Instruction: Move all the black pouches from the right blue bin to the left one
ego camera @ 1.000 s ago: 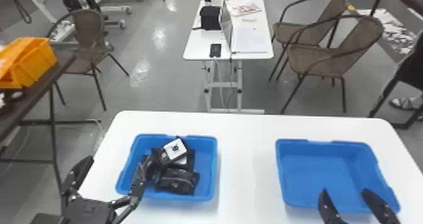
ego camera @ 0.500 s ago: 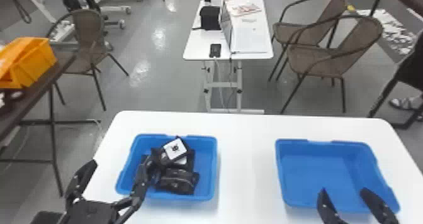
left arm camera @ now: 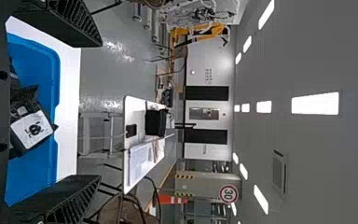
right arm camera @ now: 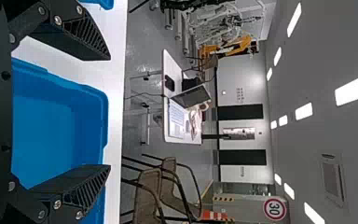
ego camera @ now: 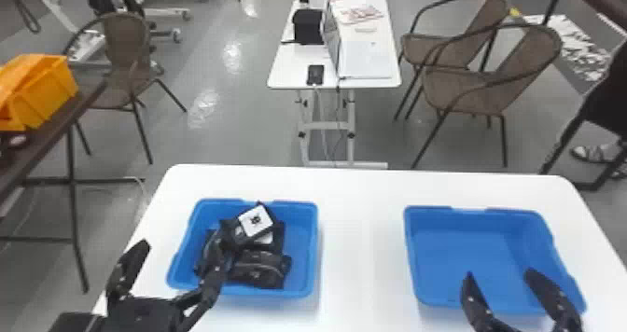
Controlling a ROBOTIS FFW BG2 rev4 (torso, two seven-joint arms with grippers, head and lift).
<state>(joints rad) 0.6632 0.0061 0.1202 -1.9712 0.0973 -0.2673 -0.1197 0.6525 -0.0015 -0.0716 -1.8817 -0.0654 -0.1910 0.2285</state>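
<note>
The white surface carries everything and runs under and beyond the left blue bin, presumably so both arms can work from one side. The right blue bin stands well to the right of the left bin, likely to give each arm its own station; its blue floor shows through to the far corners, so the transfer looks not yet begun. The left pincer is at the left bin's near left part, its fingers spread with nothing between them, a pose that would suit having just let go or keeping clear of the heap. The right pincer is well to the right of the left bin, also spread and unladen, probably because it has nothing to take. The black pouches lie heaped inside the left bin, around its middle, overlapping as dropped things would rather than set in rows. Smallest, a white patch faces up towards the left bin's far side, its pouch tilted, probably because others prop it from below
</note>
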